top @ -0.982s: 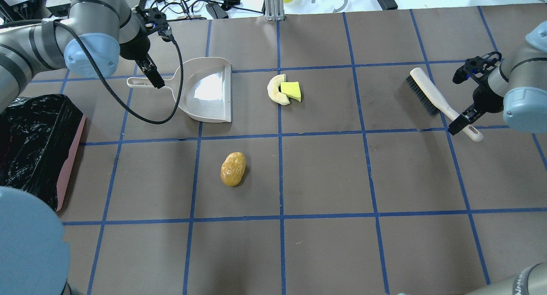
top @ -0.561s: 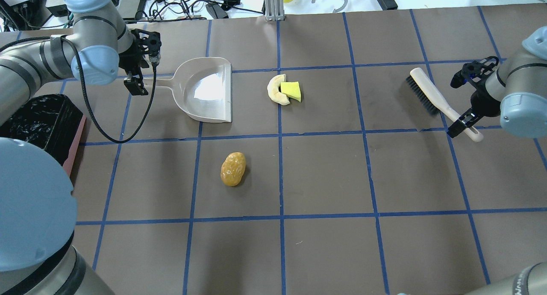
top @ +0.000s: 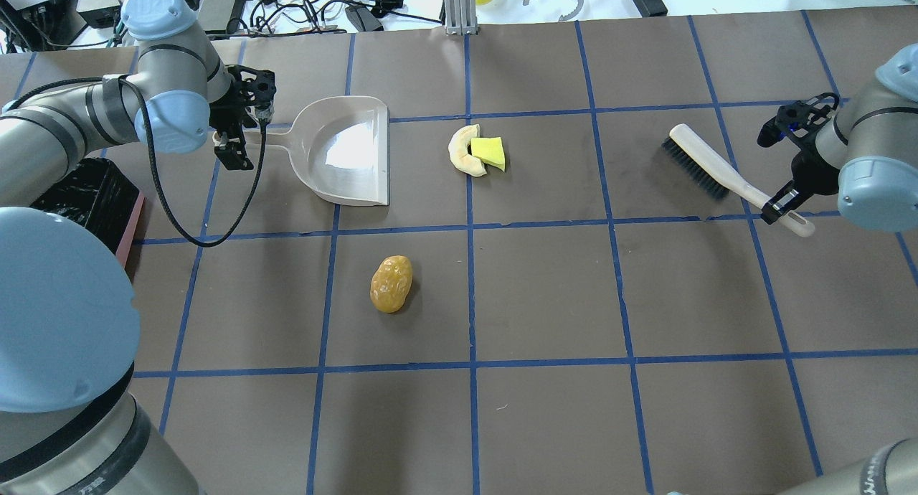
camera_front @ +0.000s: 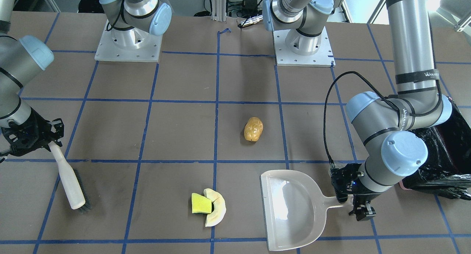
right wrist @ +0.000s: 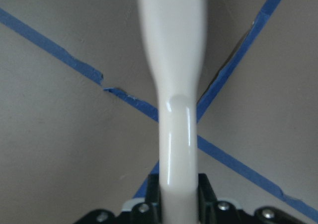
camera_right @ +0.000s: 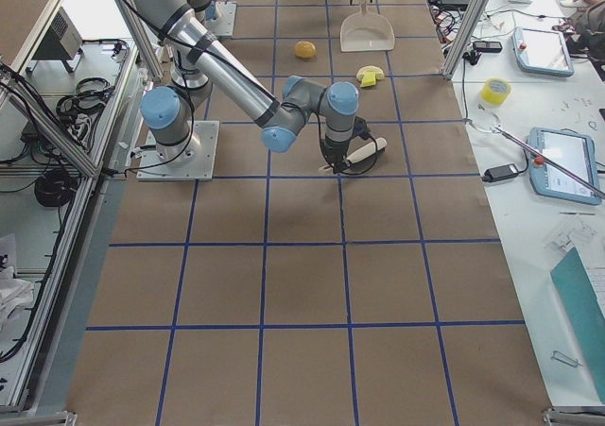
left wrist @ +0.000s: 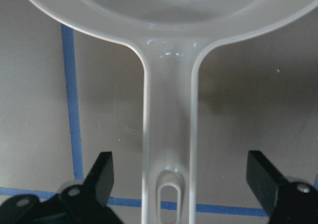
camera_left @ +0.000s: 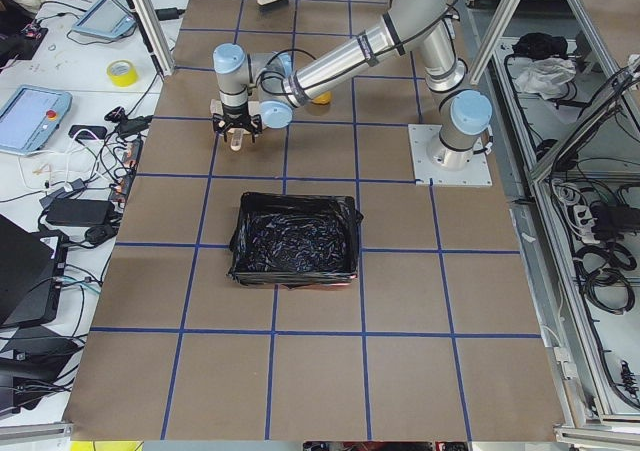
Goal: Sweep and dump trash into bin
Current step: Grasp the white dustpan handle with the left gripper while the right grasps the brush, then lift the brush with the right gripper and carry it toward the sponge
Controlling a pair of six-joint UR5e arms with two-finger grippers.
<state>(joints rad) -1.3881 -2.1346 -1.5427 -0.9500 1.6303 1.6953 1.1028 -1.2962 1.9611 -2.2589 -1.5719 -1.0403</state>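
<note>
The golden-brown potato-like lump (top: 391, 283) lies on the table, also in the front view (camera_front: 253, 129). The yellow-green foam wedge (top: 489, 153) touches the cream crescent slice (top: 460, 151), just right of the whitish dustpan (top: 344, 151). My left gripper (top: 233, 138) is open, its fingers (left wrist: 103, 172) wide apart on either side of the dustpan handle (left wrist: 169, 134), apart from it. My right gripper (top: 778, 206) is shut on the handle (right wrist: 175, 134) of a white brush (top: 699, 161). The pink bin with its black bag (top: 93, 194) stands at the left, partly hidden by my arm.
Cables and devices (top: 315, 7) and an aluminium post (top: 459, 7) line the table's far edge. Both arm bases (camera_front: 127, 44) stand on the robot's side. Blue tape lines (top: 470, 294) cross the brown table.
My left gripper turned and moved down toward the end of the dustpan handle, fingers now straddling it. My right gripper swung the brush, its head moving left and toward the robot.
</note>
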